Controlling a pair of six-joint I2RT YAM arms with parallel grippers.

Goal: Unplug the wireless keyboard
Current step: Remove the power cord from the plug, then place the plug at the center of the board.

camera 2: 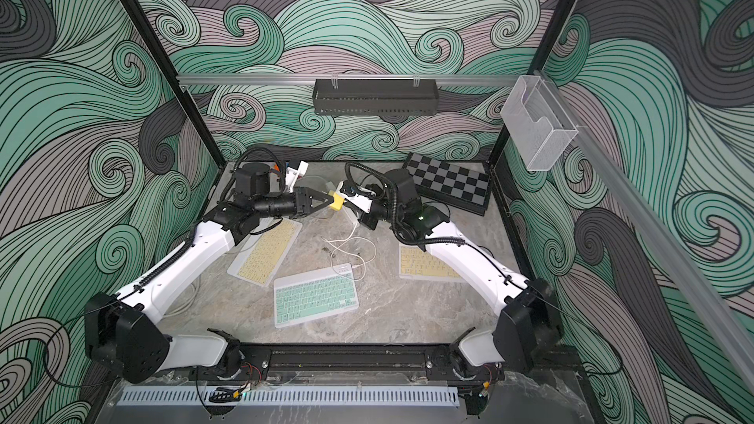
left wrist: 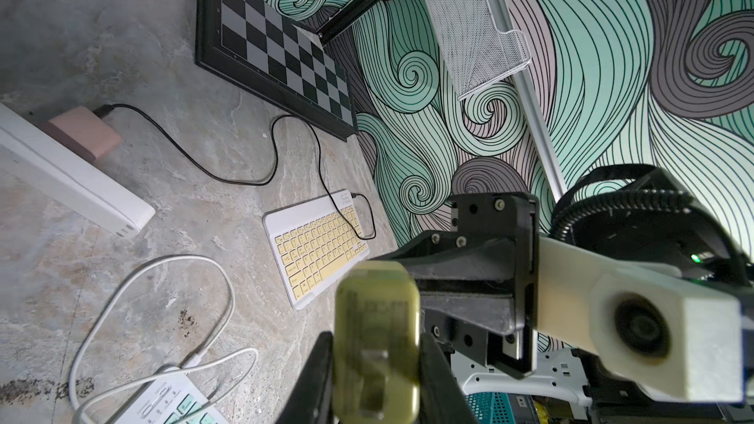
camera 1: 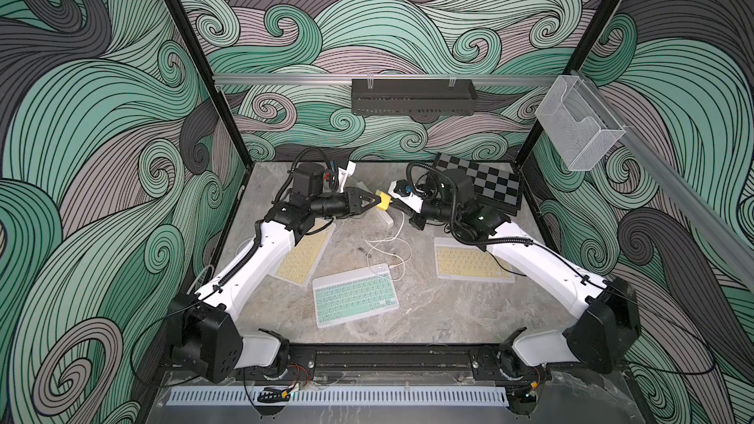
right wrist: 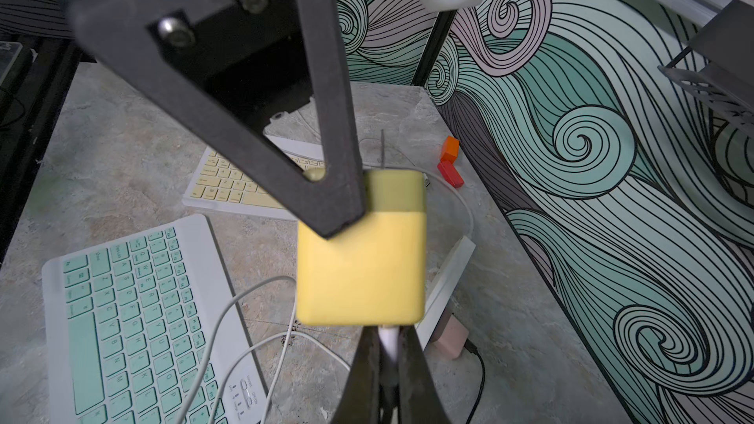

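Observation:
A mint-green wireless keyboard lies mid-table, and a white cable is plugged into its back edge. The cable loops up to a yellow charger block held above the table. My left gripper is shut on this block, one black finger on each side. In the right wrist view my right gripper is shut on the cable's white plug, right where it enters the block. Both grippers meet tip to tip in both top views.
Two yellow-keyed keyboards lie partly under the arms. A chessboard sits at the back right. A white power strip carries a pink charger with a black cable. Red and orange blocks lie near the back wall.

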